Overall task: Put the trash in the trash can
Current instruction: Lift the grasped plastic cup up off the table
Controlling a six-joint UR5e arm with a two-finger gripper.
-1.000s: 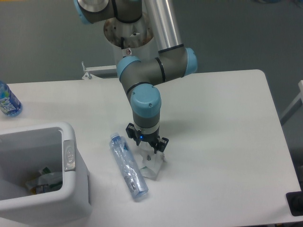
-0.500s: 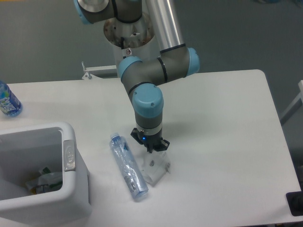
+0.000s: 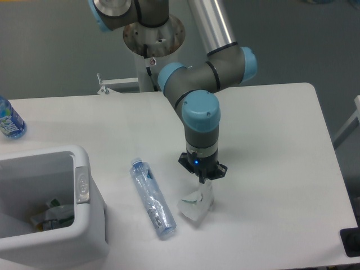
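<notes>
A: What takes up the most room?
B: The white desk (image 3: 270,140), then the UR5e arm (image 3: 202,84) reaching down over its middle. At the near left corner stands the white trash can (image 3: 84,225), with a grey oval mark on its right rim and some scraps inside.

A: And the trash?
B: The long clear bottle (image 3: 152,198) with a blue cap lies flat on the desk just right of the trash can. The small clear packet (image 3: 197,203) sits right of the bottle, apart from it.

A: The gripper (image 3: 203,180)?
B: Its jaws are drawn narrow, pinching the packet's top edge.

A: Anything else?
B: A bluer bottle (image 3: 8,119) at the far left edge.
</notes>
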